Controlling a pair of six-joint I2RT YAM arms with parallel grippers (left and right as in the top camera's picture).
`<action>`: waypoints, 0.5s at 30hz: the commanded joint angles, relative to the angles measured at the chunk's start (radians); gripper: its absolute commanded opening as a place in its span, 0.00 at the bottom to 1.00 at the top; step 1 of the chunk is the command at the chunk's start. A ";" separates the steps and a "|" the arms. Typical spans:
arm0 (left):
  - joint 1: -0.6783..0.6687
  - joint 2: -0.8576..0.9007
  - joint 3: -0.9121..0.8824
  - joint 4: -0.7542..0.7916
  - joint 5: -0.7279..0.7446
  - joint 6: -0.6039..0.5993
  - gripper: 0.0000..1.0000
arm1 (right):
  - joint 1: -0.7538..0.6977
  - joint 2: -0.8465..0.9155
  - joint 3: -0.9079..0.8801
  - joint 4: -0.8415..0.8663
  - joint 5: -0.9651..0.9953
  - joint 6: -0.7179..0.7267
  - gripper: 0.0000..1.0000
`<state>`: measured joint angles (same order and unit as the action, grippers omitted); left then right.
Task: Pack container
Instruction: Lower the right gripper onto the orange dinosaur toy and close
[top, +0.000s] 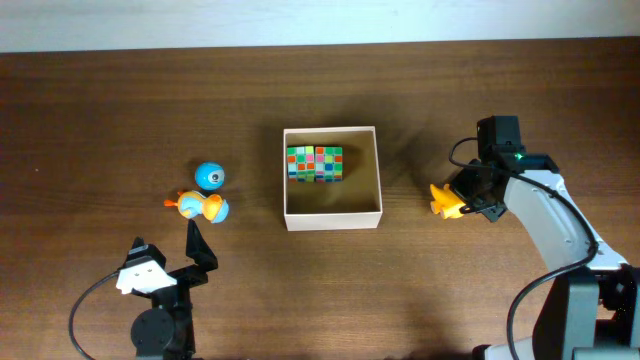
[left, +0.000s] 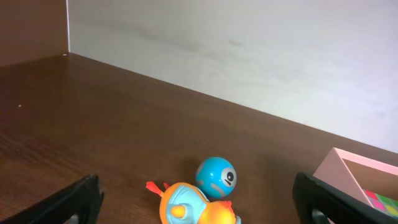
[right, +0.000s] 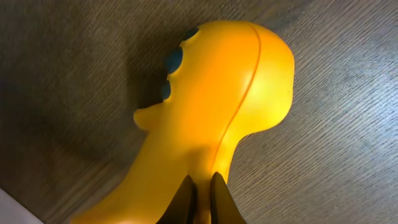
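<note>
your left gripper (top: 200, 250) stands wide open and empty, just short of the orange-and-blue toy duck (top: 203, 207) and the blue ball (top: 210, 176). the container (top: 332, 220) sits in the middle with a multicoloured cube (top: 315, 164) inside (toward its far left). right of it, your right gripper (top: 468, 197) is closed tight against the yellow toy (right: 211, 93); whether it pinches it, you can't tell.

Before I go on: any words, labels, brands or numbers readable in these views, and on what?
None. No writing shows on the container, the multicoloured block, the yellow toy, the blue ball or the table.
</note>
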<state>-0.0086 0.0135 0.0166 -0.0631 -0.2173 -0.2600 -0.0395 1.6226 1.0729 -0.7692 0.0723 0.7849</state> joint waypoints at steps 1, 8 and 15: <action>0.005 -0.008 -0.007 0.002 -0.007 0.015 0.99 | -0.007 0.007 -0.009 0.003 0.038 -0.010 0.04; 0.005 -0.008 -0.007 0.002 -0.007 0.015 0.99 | -0.007 -0.002 0.015 -0.001 0.001 -0.089 0.04; 0.005 -0.008 -0.007 0.002 -0.007 0.015 0.99 | -0.007 -0.047 0.111 -0.032 -0.023 -0.204 0.04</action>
<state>-0.0086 0.0135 0.0166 -0.0631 -0.2173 -0.2600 -0.0395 1.6211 1.1152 -0.7944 0.0578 0.6525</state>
